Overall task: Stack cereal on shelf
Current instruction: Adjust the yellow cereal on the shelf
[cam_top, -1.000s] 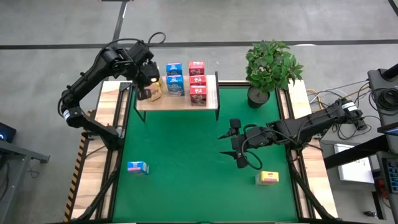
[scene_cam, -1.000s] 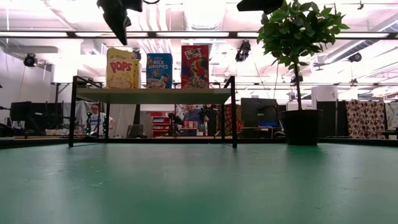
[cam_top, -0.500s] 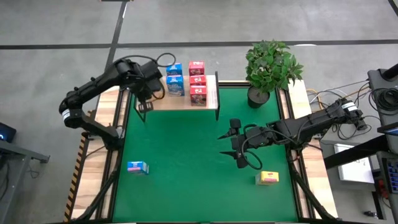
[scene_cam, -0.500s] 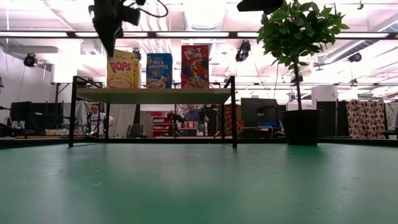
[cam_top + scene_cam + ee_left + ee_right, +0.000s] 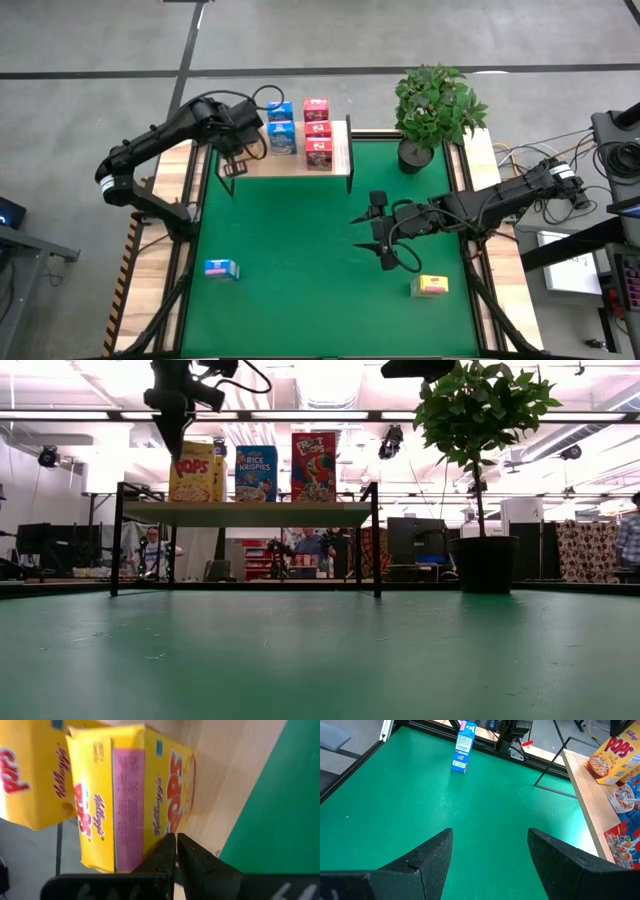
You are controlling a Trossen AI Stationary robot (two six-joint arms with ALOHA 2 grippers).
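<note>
The green mat [image 5: 300, 260] fills the table, with the shelf [image 5: 290, 163] at its far edge and a potted plant [image 5: 435, 105] at the far right corner. On the shelf stand red boxes [image 5: 317, 132], blue boxes [image 5: 281, 128] and yellow boxes [image 5: 195, 472] at the left end — the arm hides the yellow ones from above.

The left gripper [image 5: 167, 432] hangs over the shelf's left end, fingers pressed together and empty, its tips beside the nearer yellow box [image 5: 135, 800]. That box stands slightly askew against its neighbour, so the step in hand looks like nudging it straight. To do it well, push low and flat against the box's side with the closed tips — slowly, since a light carton tips easily and the shelf edge is close.

Two boxes remain on the mat: a blue box [image 5: 221, 268] near the front left and a yellow box [image 5: 432, 286] at the front right.

The right gripper [image 5: 385, 240] waits over the mat's right half, jaws spread wide and holding nothing, near that yellow box.
</note>
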